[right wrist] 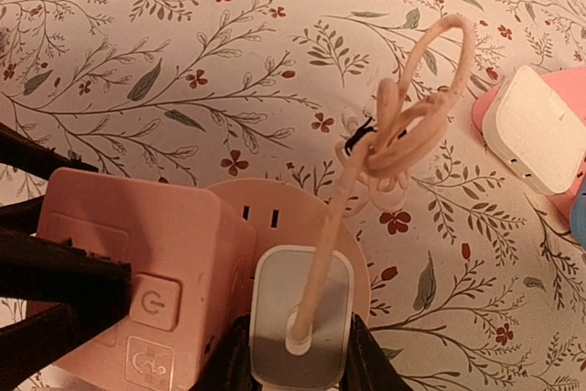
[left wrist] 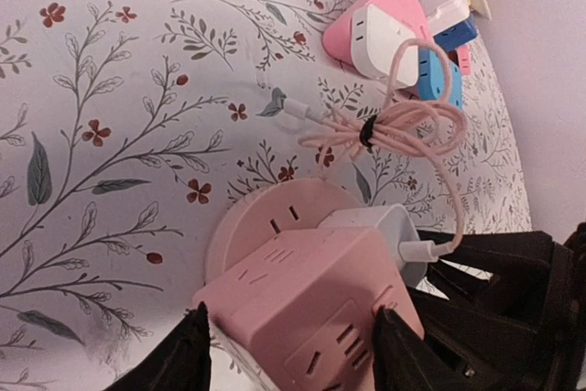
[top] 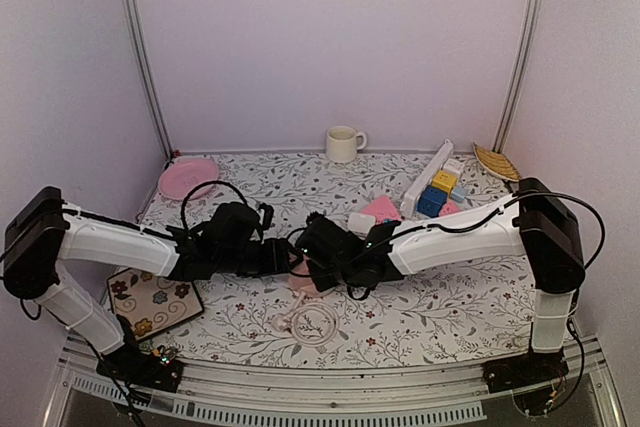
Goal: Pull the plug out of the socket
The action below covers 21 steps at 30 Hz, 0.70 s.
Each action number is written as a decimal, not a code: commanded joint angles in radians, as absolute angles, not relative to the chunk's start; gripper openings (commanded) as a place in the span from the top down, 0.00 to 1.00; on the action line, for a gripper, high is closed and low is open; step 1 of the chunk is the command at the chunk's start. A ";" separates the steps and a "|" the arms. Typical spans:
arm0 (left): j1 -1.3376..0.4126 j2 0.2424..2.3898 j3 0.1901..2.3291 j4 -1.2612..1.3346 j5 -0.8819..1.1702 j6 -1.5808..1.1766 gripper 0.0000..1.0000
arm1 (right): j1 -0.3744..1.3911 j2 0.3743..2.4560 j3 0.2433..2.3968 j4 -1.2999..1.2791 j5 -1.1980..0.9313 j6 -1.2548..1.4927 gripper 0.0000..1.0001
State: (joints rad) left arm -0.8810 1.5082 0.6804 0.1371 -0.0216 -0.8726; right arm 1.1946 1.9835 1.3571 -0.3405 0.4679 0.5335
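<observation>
A pink cube socket (left wrist: 311, 299) on a round pink base is held between my left gripper's (left wrist: 293, 341) black fingers, which are shut on two of its sides. A white plug (right wrist: 300, 322) with a pink cable (right wrist: 412, 125) sits beside the socket's (right wrist: 137, 281) side face, with a gap showing. My right gripper (right wrist: 300, 359) is shut on the plug's two sides. The plug also shows in the left wrist view (left wrist: 380, 231). In the top view the two grippers, left (top: 275, 255) and right (top: 318, 265), meet at mid-table and hide part of the socket.
A second pink-and-white adapter (left wrist: 380, 29) lies further out, beside blue and yellow blocks (top: 435, 197) and a white bar (top: 427, 179). A cup (top: 343, 143) stands at the back, a pink plate (top: 187, 177) at back left, a floral mat (top: 152, 299) at front left, a wooden dish (top: 496, 161) at back right.
</observation>
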 commanded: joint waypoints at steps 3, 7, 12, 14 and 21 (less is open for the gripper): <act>-0.888 1.592 0.660 -0.027 -0.087 -0.881 0.40 | 1.258 1.921 1.381 -0.209 0.574 0.449 0.96; -0.888 1.606 0.660 -0.033 -0.092 -0.886 0.40 | 1.259 1.877 1.335 -0.136 0.532 0.433 0.96; -0.896 1.598 0.674 -0.032 -0.092 -0.862 0.40 | 1.248 1.850 1.301 -0.116 0.517 0.440 0.96; -0.900 1.561 0.683 -0.023 -0.091 -0.825 0.38 | 1.239 1.849 1.289 -0.116 0.514 0.437 0.96; -0.902 1.354 0.685 0.032 -0.059 -0.622 0.27 | 1.206 1.810 1.220 -0.074 0.447 0.376 0.96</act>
State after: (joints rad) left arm -0.8936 1.4528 0.7033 0.0589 -0.0715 -0.7700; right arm 1.2114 1.9034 1.2446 -0.2111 0.4854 0.4248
